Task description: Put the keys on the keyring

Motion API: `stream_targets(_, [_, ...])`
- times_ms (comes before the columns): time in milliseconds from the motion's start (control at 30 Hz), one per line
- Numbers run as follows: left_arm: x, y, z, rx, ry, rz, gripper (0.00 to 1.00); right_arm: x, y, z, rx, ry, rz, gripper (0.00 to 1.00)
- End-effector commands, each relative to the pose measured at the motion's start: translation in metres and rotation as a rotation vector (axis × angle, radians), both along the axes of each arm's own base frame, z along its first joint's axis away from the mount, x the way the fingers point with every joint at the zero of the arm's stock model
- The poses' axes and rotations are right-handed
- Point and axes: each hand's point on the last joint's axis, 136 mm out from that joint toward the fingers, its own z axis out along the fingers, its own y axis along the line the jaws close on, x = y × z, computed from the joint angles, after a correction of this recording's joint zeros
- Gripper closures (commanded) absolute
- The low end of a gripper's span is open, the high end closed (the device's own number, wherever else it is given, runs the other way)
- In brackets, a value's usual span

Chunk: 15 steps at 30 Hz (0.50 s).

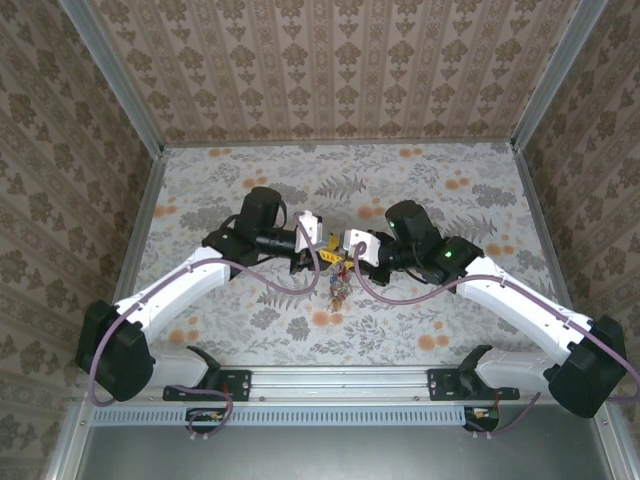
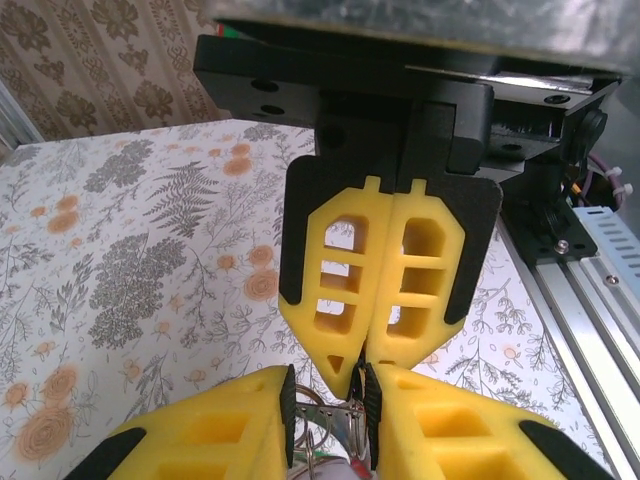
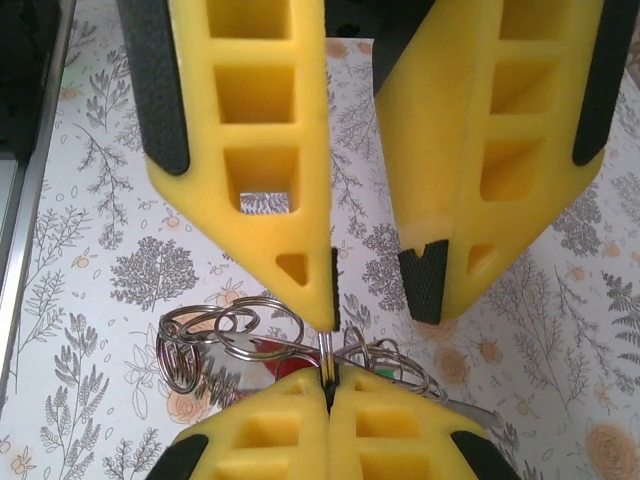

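Both grippers meet tip to tip above the middle of the table. My right gripper is shut on the thin wire of the metal keyring, which stands up between its pads. My left gripper faces it from the left, open: one finger rests against the ring wire and the other stands apart. A bunch of smaller rings and keys hangs from the grip, with a red key head and a toothed blade showing. In the top view the keys dangle below the left gripper and the right gripper. The left wrist view has rings between my open left gripper.
The floral table surface is walled in at the back and both sides. A metal rail with both arm bases runs along the near edge.
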Motion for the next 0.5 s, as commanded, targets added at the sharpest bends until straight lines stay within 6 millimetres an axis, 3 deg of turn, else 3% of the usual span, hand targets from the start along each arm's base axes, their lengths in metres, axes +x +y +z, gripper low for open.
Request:
stream_targets(0, [-0.002,-0.002,-0.007,0.041,-0.017,-0.014,0.73,0.004,0.007,0.024,0.049,-0.052,0.011,1.0])
stream_targets(300, [-0.01,-0.001,-0.01,0.05,0.005,-0.048,0.72,0.005,0.005,0.022,0.044,-0.058,-0.004,1.0])
stream_targets(467, [-0.002,-0.005,-0.012,0.05,0.011,-0.015,0.72,0.006,0.004,0.014,0.034,-0.059,-0.007,1.0])
